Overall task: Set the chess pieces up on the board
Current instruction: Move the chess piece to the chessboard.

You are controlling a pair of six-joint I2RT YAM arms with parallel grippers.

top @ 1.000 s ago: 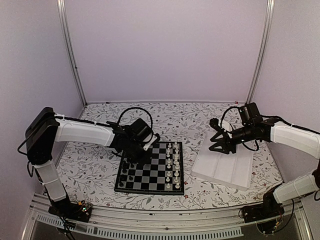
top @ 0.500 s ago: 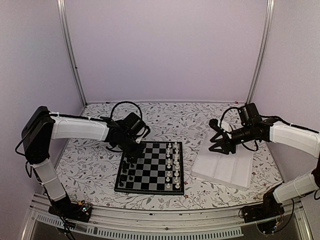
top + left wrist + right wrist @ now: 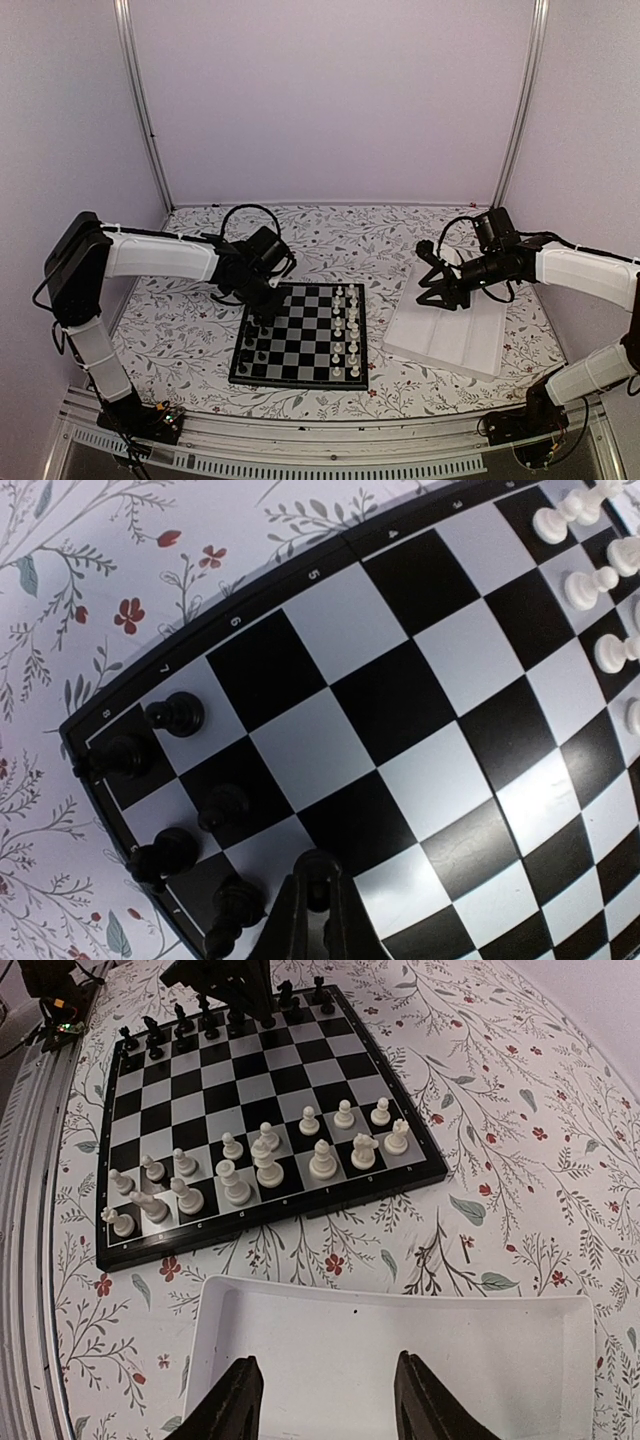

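L end effector (image 3: 262, 302) is pinching a black piece (image 3: 318, 876) over board (image 3: 300, 750). R end effector (image 3: 325, 1363) is hanging half-open, empty, over tray (image 3: 520, 1360).

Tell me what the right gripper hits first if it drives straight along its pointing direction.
Most likely the white tray: the right gripper, jaws open and empty, points down into it. Its height above the tray floor is unclear.

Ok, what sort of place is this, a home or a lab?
Probably a robot test booth, not a home: a left arm and right arm bolted to a rail at the table edge, plain walls with metal posts, a board and tray laid out.
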